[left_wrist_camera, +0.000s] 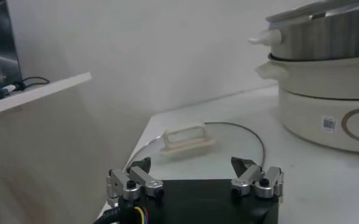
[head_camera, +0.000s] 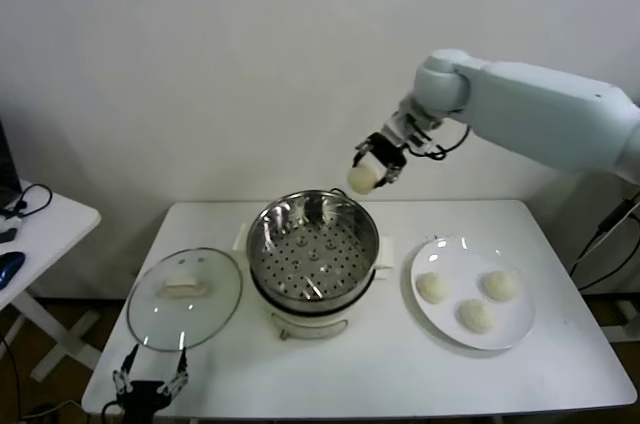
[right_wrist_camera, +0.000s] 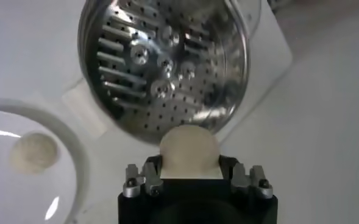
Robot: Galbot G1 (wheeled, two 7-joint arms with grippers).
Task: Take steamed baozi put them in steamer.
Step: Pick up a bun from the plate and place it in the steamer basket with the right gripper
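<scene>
My right gripper (head_camera: 368,173) is shut on one cream-white baozi (head_camera: 361,178) and holds it in the air above the far right rim of the steamer (head_camera: 270,244). The steamer is a shiny steel basket with a perforated floor on a cream pot base, and nothing lies in it. In the right wrist view the held baozi (right_wrist_camera: 188,149) sits between the jaws, with the steamer floor (right_wrist_camera: 161,67) beyond it. Three more baozi (head_camera: 432,287) (head_camera: 499,285) (head_camera: 475,316) lie on the white plate (head_camera: 452,252) to the right. My left gripper (head_camera: 150,380) is open and idle at the table's front left edge.
A round glass lid (head_camera: 184,297) lies flat on the table left of the steamer, just beyond the left gripper; it also shows in the left wrist view (left_wrist_camera: 188,137). A small side table (head_camera: 40,219) with cables stands further left.
</scene>
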